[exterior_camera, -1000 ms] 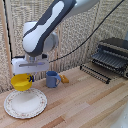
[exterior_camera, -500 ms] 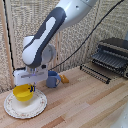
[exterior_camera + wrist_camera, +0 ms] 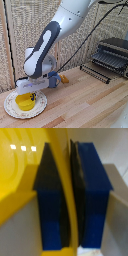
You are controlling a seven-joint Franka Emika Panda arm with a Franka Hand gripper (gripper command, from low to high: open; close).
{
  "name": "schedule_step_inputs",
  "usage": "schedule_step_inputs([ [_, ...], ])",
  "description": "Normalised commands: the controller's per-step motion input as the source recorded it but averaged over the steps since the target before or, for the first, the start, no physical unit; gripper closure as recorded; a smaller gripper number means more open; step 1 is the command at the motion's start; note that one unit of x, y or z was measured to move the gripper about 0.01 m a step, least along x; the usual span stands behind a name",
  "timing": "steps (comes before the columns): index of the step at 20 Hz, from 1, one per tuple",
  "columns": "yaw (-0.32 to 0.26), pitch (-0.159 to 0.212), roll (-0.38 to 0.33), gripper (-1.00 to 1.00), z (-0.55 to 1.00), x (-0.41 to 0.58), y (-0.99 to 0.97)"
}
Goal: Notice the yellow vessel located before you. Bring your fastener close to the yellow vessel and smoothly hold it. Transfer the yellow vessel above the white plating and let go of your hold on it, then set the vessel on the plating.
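Observation:
The yellow bowl (image 3: 25, 102) sits low over the middle of the white plate (image 3: 41, 106), at or just above its surface; contact cannot be told. My gripper (image 3: 30, 94), a white block with dark fingers, stands over the bowl and is shut on its rim. In the wrist view the two dark blue fingers (image 3: 92, 198) clamp the yellow rim (image 3: 66, 203) between them, with the bowl's inside (image 3: 17, 173) to one side.
A blue mug (image 3: 53, 80) and a small orange item (image 3: 64, 78) stand just behind the plate, partly hidden by the arm. A black toaster oven (image 3: 112, 57) with a wire rack in front of it is at the exterior view's right. A cable hangs across the back.
The gripper has come down with the bowl, from above the plate to low over its middle. The arm has bent lower.

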Motion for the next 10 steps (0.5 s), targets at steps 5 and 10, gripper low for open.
schedule_step_inputs([
  [5,0.105,-0.001,0.045,-1.0,0.4,0.133,-0.27],
  [10,0.083,-0.002,0.108,-1.0,0.5,0.133,-0.39],
])
